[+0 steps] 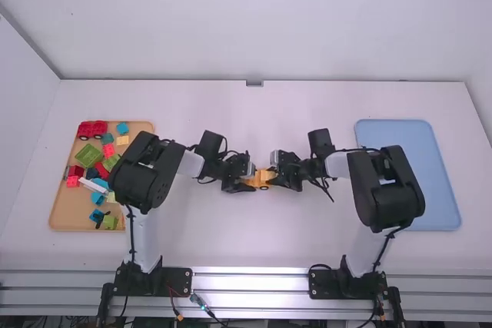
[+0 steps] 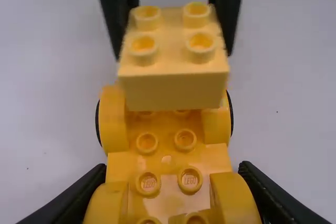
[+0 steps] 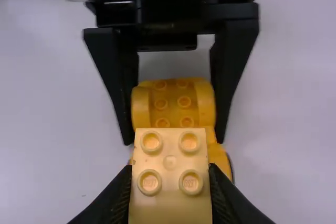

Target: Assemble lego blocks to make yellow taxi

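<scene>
I have both arms bent in over the middle of the white table (image 1: 223,240), my two grippers facing each other. With my left gripper (image 1: 251,180) I hold the yellow car base (image 2: 167,150), my fingers closed on its two sides near one end. The rows of round studs on it face up, and dark wheels (image 2: 98,123) show at the sides of its other end.

In my right gripper (image 1: 276,177) I have the pale yellow block (image 3: 169,184), pinched between my fingers, its four studs up. I hold it over the wheeled end of the base, roughly in line with it; whether the two touch, I can't tell.

Off to my left is the tan tray (image 1: 63,219), with a red car (image 1: 93,130) at its far end and red, green, blue and yellow blocks (image 1: 88,155) scattered over it. Off to my right, the blue tray (image 1: 442,190) lies flat on the table.
</scene>
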`<control>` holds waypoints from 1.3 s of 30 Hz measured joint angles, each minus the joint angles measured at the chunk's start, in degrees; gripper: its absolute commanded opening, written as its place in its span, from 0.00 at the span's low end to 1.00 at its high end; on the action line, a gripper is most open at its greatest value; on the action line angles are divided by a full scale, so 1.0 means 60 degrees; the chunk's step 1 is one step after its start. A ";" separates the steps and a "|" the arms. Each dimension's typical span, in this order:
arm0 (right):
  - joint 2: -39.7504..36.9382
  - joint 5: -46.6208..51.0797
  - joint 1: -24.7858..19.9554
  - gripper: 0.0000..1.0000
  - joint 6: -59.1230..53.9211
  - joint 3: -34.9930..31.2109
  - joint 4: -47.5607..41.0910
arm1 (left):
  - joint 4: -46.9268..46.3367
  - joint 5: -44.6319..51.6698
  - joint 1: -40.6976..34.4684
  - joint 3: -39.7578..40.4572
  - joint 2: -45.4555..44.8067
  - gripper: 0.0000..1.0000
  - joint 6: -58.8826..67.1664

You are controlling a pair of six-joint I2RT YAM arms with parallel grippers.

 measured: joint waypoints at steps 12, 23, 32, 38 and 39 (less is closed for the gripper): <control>0.0000 0.0834 0.0652 0.00 0.0160 0.0000 0.0514 | -0.0168 0.0036 -0.0025 0.0025 0.0000 0.54 0.0033; -0.0178 0.1563 0.1089 0.00 0.0794 0.0000 0.0605 | -0.0237 0.0033 -0.0044 0.0040 0.0000 0.50 0.0142; -0.0182 0.1271 0.0430 0.00 0.0718 0.0000 0.0364 | -0.0248 0.0036 -0.0044 0.0047 0.0000 0.51 0.0106; -0.0178 0.1279 0.0525 0.00 0.0532 0.0000 0.0386 | -0.0251 0.0040 -0.0044 0.0044 0.0000 0.51 0.0102; -0.0178 0.1279 0.0583 0.00 0.0484 0.0000 0.0368 | -0.0262 0.0040 -0.0047 0.0047 0.0000 0.51 0.0109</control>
